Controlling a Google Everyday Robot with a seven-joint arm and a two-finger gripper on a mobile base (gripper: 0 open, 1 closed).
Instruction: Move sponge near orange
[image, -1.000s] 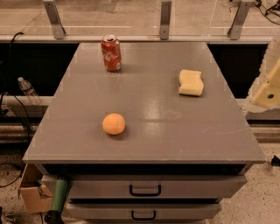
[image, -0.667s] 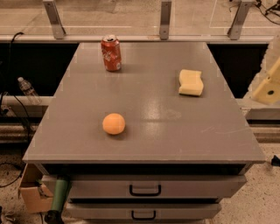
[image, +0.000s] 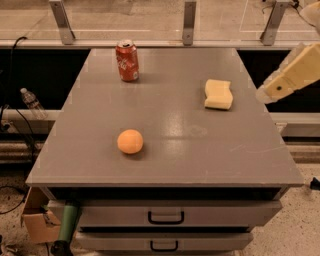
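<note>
— Sponge (image: 218, 94): where does it lie relative to the gripper (image: 268, 92)?
— It lies flat on the grey table (image: 200, 155), in the far right part, a little inside the right edge. The gripper hangs beyond that edge, to the right of the sponge and apart from it, its tip slanting down towards the left.
— Is the gripper spread or pressed together?
— It is spread wide.
— And the orange (image: 130, 141)?
— It sits towards the front left, well apart from the sponge, with bare table between them. A red soda can (image: 127, 60) stands upright at the far left.
</note>
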